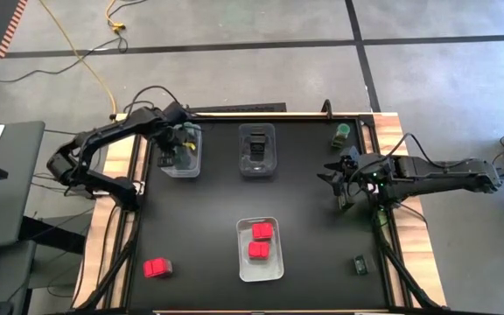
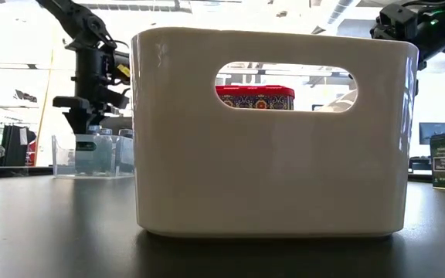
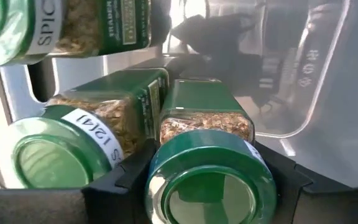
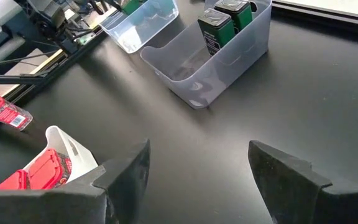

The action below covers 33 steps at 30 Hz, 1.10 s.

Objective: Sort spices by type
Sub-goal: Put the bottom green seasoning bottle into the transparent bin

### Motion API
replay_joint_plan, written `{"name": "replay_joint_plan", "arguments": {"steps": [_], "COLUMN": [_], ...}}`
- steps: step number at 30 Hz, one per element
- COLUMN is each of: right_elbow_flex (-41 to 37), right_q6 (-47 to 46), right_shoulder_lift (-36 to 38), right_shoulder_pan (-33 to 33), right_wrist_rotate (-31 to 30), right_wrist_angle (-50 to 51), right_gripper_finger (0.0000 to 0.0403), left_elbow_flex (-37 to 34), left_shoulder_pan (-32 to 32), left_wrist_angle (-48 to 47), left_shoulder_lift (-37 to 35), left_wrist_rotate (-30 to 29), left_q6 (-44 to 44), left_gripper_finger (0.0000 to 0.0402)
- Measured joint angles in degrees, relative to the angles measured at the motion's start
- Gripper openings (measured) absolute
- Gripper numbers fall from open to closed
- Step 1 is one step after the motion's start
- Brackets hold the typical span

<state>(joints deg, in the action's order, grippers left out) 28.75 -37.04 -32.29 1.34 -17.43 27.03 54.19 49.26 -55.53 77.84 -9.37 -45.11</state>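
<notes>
My left gripper (image 1: 178,150) reaches down into the far-left clear bin (image 1: 192,166) and is shut on a green-lidded jar (image 3: 210,180). Two more green-lidded jars (image 3: 73,146) (image 3: 48,28) sit beside it in that bin. The far-middle bin (image 1: 257,168) holds dark boxes (image 4: 224,23). The near bin (image 1: 241,262) holds two red packets (image 1: 260,241). On the bare table lie a red packet (image 1: 157,268), a green-lidded jar (image 1: 343,132) and a dark box (image 1: 360,264). My right gripper (image 1: 339,182) hovers open over the table's right side, touching nothing. My left gripper holds the green-lidded jar by its upper end, at the sides just below the lid (image 3: 211,155), pinched between the two fingers (image 3: 120,180). The fingers come from above, pointing down into the bin. The jar's lid faces up toward the wrist. Whether its base rests on the bin floor is hidden.
The near bin (image 2: 273,131) fills the low view, a red packet (image 2: 255,96) showing through its handle hole. Wooden edges border the black tabletop (image 1: 199,227). Bare tabletop lies between the bins and around my right gripper (image 4: 197,180).
</notes>
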Motion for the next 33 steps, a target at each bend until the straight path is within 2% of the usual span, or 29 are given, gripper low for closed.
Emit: {"name": "replay_joint_plan", "arguments": {"steps": [14, 33], "right_elbow_flex": [0.00, 0.00], "right_q6": [0.00, -0.02], "right_shoulder_lift": [0.00, 0.00], "right_shoulder_pan": [0.00, 0.00], "right_wrist_rotate": [0.00, 0.00], "right_wrist_angle": [-0.02, -0.04], "right_gripper_finger": [0.0299, 0.0299], "left_elbow_flex": [-0.04, -0.04], "left_shoulder_pan": [1.62, 1.59], "left_wrist_angle": [2.72, -0.35], "left_shoulder_lift": [0.07, 0.04], "left_wrist_rotate": [-0.87, 0.83], "left_q6": [-0.83, -0.75], "left_gripper_finger": [0.0195, 0.0199]}}
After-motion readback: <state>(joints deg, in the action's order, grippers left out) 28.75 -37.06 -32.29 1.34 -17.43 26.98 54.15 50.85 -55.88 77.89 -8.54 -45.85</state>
